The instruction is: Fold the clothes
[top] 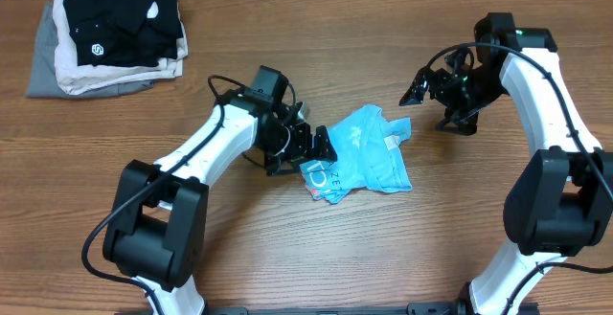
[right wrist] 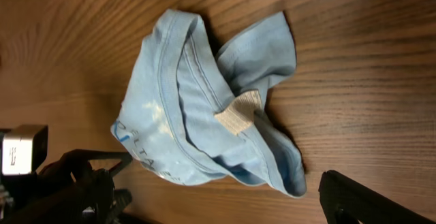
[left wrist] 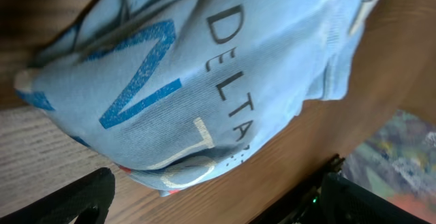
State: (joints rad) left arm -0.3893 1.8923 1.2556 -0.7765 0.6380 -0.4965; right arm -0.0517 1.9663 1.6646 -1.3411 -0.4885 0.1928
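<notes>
One sky-blue T-shirt (top: 369,157) lies crumpled near the centre of the wooden table (top: 287,258). It is bunched, not flat, and its white neck tag (right wrist: 238,115) faces up on the right side of the heap. The left wrist view shows grey "DELTA" lettering (left wrist: 228,67) and a large blue letter on the fabric.

The left gripper (top: 321,150) sits at the shirt's left edge. Its fingers (left wrist: 75,200) are spread wide and no cloth is pinched between them.

The right gripper (top: 428,100) is to the right of the shirt and farther back, clear of the fabric. Its jaws appear spread and hold nothing.

At the far left corner is a stack of folded garments (top: 57,76), with a black garment (top: 124,18) on top.
</notes>
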